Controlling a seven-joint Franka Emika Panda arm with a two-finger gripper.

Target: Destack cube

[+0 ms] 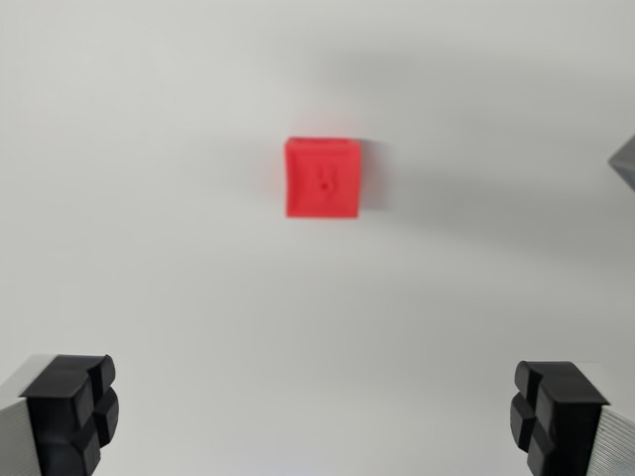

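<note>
Cube [322,178], red, sits centred on desk [149,198], far below hand [317,412]; fingers spread wide, empty. Risk: blurred view hides stack edges; misjudged descent could topple it.

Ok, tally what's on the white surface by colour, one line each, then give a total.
Red: 1, the cube seen from above; whether another cube sits beneath it cannot be told.
Grey: 1, a corner of some object cut off at the wrist view's right edge.
Total: 2
The hand is open and empty.

cube [323,178] centred on table [149,248]
</note>
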